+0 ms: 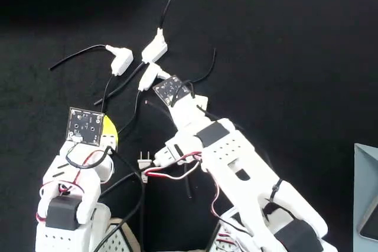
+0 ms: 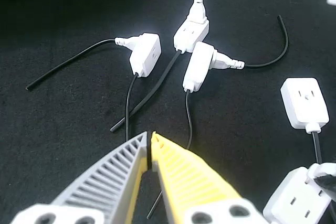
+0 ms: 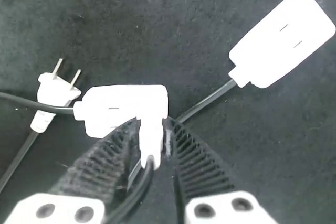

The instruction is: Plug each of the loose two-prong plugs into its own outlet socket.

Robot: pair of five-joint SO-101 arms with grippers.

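Broadly, the black table (image 1: 307, 57) is carrying everything; the right arm (image 1: 236, 157) is stretching diagonally from the near right toward the middle, and the left arm (image 1: 71, 187) is standing at the near left. The right gripper (image 3: 152, 125) is clamping its dark ribbed fingers (image 3: 194, 161) on the narrow stem of a white plug (image 3: 152, 136), with a black cord leaving the stem between them; the stem is meeting a white socket block (image 3: 121, 107) at a right angle, though how deeply it is seated is hidden. The left gripper (image 2: 150, 137) is hanging well above the table with its grey and yellow fingers (image 2: 184, 177) drawn together at the tips, only a thin dark slit showing between them, and it is gripping nothing that can be seen. Ahead of it three white connector blocks (image 2: 144, 53) are lying close together, each trailing black cables (image 2: 68, 61); two outlet sockets (image 2: 302, 100) are lying apart from them with their slots facing up. Near the right gripper a free socket (image 3: 283, 38) is resting with its slots showing, well apart from the held plug; a loose two-prong plug (image 3: 55, 87) is lying just beside the socket block, its prongs bare. Between the two arms a small bare-pronged plug (image 1: 143, 159) is lying on the table; whether it is the same one cannot be told.
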